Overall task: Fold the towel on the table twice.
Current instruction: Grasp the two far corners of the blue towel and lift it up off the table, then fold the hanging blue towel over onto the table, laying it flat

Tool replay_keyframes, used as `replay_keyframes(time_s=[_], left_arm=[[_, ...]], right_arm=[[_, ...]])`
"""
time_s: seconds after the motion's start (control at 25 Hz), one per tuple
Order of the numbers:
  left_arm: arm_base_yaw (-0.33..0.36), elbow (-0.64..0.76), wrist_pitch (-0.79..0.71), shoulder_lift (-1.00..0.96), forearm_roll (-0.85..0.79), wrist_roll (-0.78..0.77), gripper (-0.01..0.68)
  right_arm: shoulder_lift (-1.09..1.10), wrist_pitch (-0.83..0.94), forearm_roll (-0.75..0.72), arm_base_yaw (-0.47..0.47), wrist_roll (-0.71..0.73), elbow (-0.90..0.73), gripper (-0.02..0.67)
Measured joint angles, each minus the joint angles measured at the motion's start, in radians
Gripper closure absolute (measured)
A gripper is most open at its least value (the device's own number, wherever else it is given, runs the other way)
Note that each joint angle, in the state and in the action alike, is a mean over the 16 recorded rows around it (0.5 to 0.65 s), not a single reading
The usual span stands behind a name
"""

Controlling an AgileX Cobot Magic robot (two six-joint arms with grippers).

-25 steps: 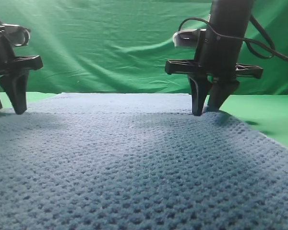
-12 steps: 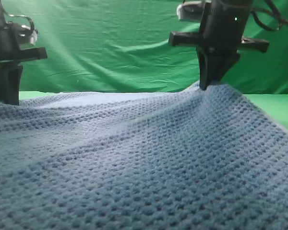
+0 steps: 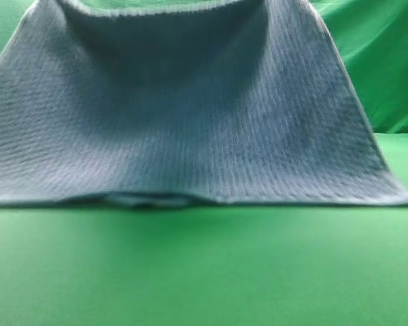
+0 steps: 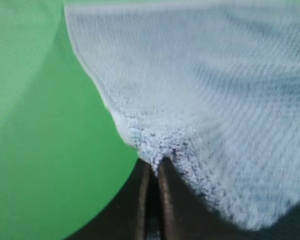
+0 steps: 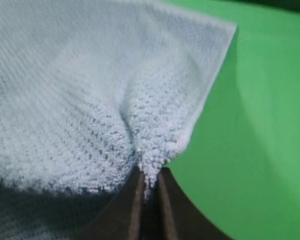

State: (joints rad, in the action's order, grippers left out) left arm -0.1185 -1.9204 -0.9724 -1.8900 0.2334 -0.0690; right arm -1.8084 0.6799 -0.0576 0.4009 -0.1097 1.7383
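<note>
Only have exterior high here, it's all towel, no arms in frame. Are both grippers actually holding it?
Observer: Yes on the left. In the left wrist view the left gripper is shut on the towel at a side edge, cloth bunched at its tips.
Operator: Right side?
Observer: Same. The right gripper pinches a bunched bit of towel between closed fingers.
Operator: How close to the edge is the right one?
Observer: Close to the side edge, away from the corner. The towel's edge runs just right of the pinch, with the green table beyond it.

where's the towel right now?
Lifted: in the exterior high view the towel hangs like a curtain, its bottom edge on the table. Left gripper and right gripper each pinch an edge.
</note>
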Motion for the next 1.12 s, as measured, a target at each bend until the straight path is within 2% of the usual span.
replay_keyframes(time_s=[0.28, 0.56, 0.84, 1.12], left_arm=[[-0.004, -0.168, 0.090, 0.006, 0.048, 0.003, 0.673], [-0.007, -0.215, 0.112, 0.006, 0.072, 0.003, 0.673], [-0.007, -0.217, 0.035, 0.010, 0.075, 0.003, 0.673], [-0.008, -0.151, -0.022, 0.051, 0.076, 0.003, 0.673]], right_arm=[[-0.044, 0.015, -0.006, -0.027, 0.022, 0.261, 0.649], [-0.082, 0.110, -0.027, -0.041, 0.049, 0.385, 0.649], [-0.074, 0.249, -0.056, -0.042, 0.054, 0.353, 0.649], [-0.003, 0.300, -0.072, -0.042, 0.044, 0.206, 0.649]])
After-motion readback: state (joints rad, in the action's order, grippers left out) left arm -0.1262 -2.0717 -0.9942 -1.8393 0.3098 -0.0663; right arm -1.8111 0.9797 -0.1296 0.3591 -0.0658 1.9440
